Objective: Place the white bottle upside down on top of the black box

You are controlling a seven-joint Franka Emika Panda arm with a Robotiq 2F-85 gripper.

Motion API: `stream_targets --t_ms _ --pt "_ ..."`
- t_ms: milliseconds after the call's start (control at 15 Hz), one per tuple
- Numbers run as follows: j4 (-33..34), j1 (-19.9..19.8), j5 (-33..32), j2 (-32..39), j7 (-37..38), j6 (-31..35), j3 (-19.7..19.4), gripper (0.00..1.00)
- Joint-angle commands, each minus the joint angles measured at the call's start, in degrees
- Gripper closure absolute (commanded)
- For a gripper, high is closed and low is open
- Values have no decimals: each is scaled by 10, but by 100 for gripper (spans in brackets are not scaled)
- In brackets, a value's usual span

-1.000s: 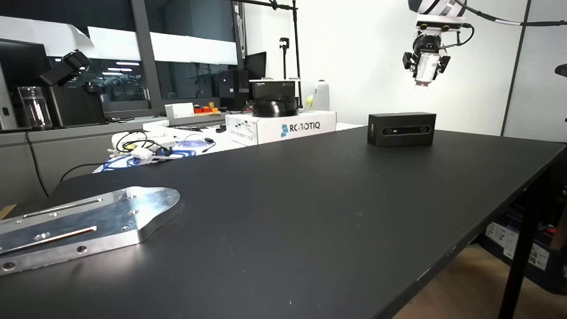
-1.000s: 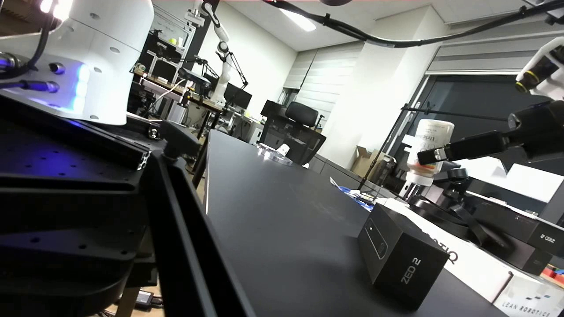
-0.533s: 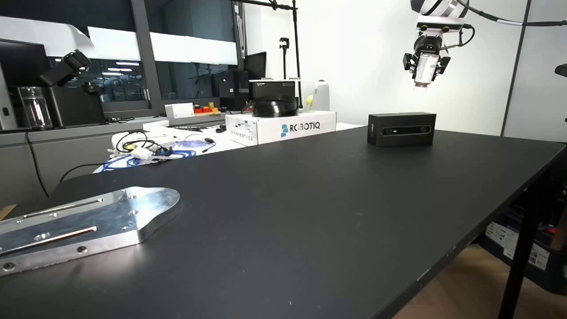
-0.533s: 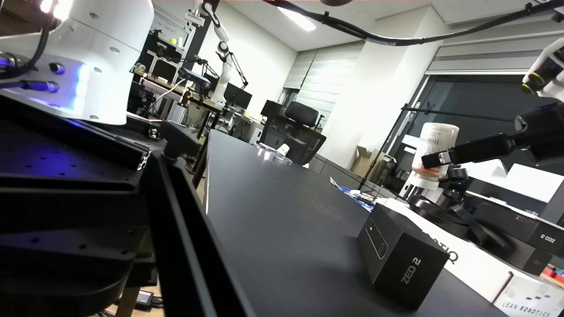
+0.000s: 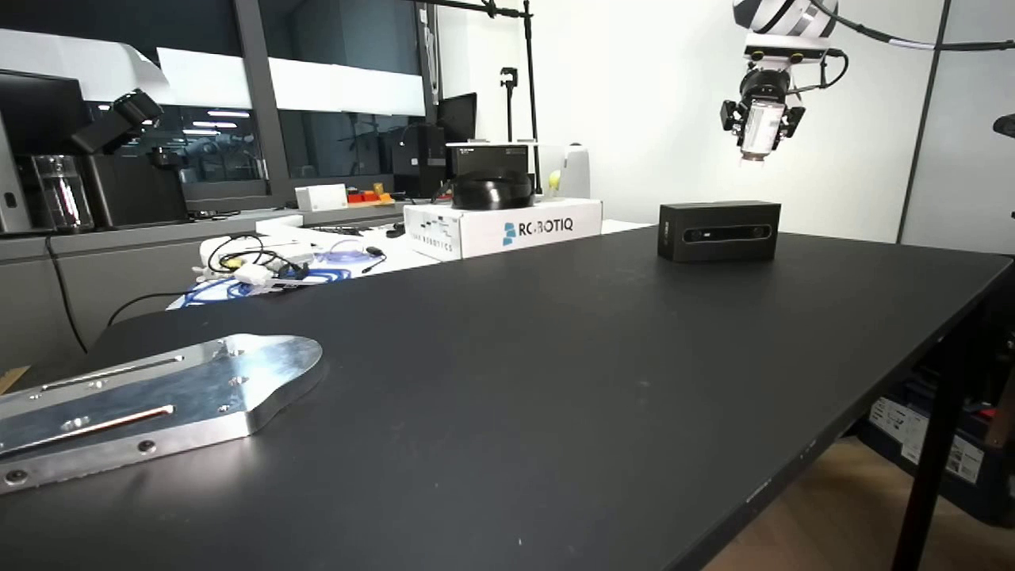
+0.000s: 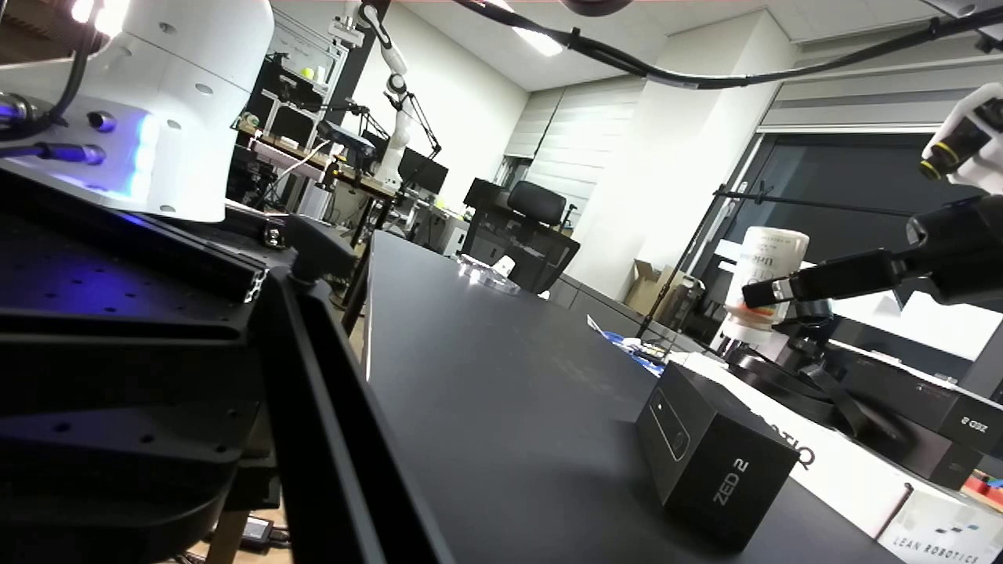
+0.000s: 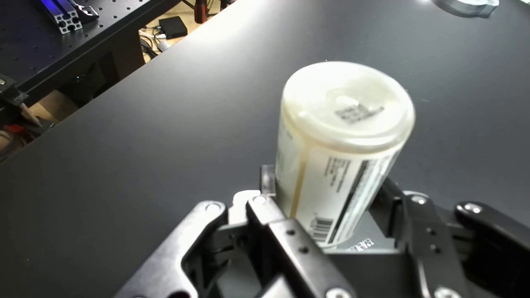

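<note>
The white bottle [image 5: 762, 129] is upside down, its base up and its neck and cap end down. It also shows in an exterior view [image 6: 772, 254] and in the wrist view [image 7: 331, 165], with a printed label. My gripper [image 5: 763, 117] is shut on the bottle's sides; its fingers also show in the wrist view [image 7: 326, 186]. The black box [image 5: 718, 231] stands on the dark table below the bottle, with a visible gap in an exterior view [image 6: 717, 454]. In the wrist view a lettered part of the box [image 7: 368, 236] shows behind the bottle; most of it is hidden.
A white printed carton [image 5: 531, 226] with black items on it stands beside the table [image 5: 507, 381]. A silver metal plate [image 5: 198, 381] lies at the table's far end from the box. Cables [image 5: 270, 266] lie on a surface behind. A black cable [image 6: 689, 78] hangs along the arm.
My gripper and the bottle have moved down a little toward the black box, with a slight sideways shift. The bottle stays gripped. The box has not moved.
</note>
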Motion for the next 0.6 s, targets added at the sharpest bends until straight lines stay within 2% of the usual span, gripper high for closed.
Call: stream_targets --t_ms 0,533 --pt "12 -1 9 23 15 4 5 69" --pt "21 2 7 55 8 26 11 69"
